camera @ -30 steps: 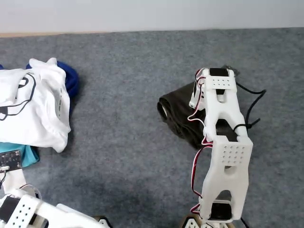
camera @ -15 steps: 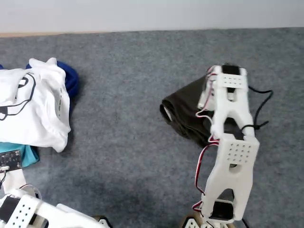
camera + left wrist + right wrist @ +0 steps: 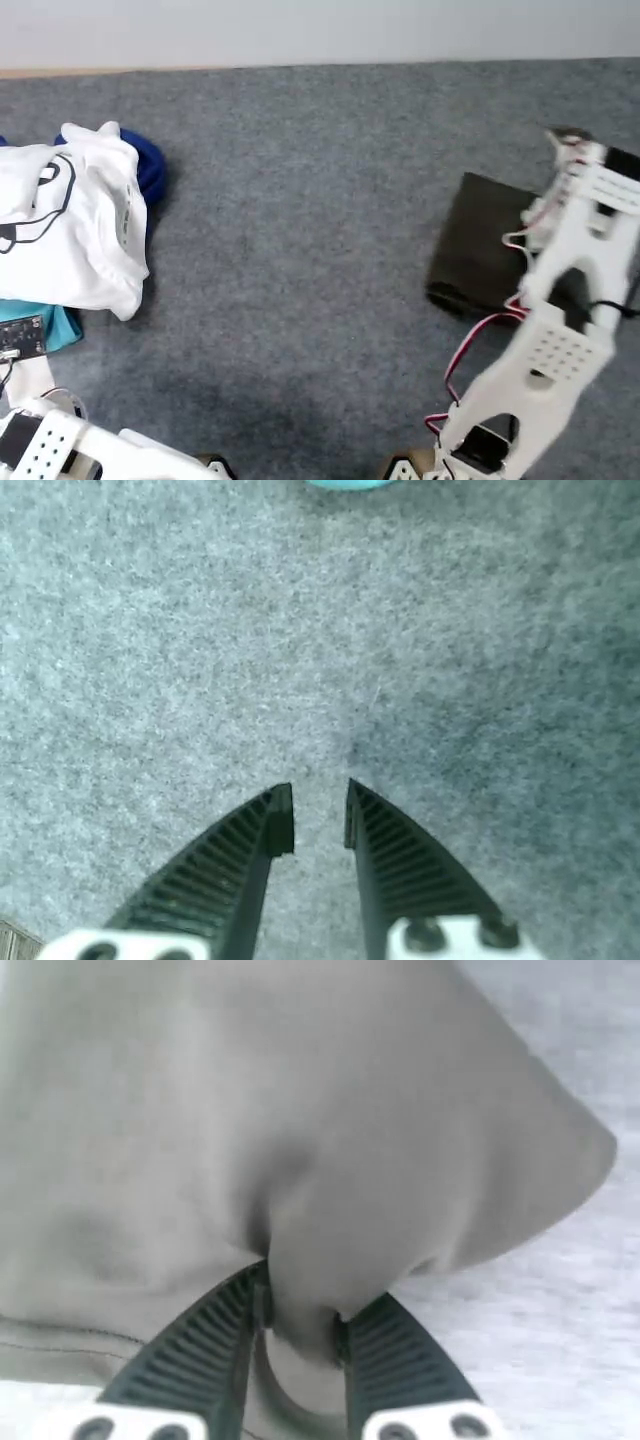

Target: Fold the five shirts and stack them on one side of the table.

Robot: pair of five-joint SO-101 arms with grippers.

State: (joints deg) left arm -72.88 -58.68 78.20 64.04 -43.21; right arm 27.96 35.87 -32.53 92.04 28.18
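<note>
Right wrist view: right gripper [image 3: 300, 1325] jaws clamped on a bunched fold of the dark shirt [image 3: 300, 1110]. Left wrist view: left gripper [image 3: 318, 818] jaws slightly apart, nothing between them, over the grey table cover [image 3: 450, 630]. High view: dark shirt lies flat at the right side, partly under the right arm [image 3: 560, 350]. White shirt [image 3: 70, 220], blue shirt [image 3: 150, 172] and teal shirt [image 3: 62, 325] are piled at the left edge.

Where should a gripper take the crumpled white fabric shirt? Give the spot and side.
I'd pinch the loose near corner of the white shirt, coming from the bare grey carpet side: it juts past the pile, clear of the teal shirt.
</note>
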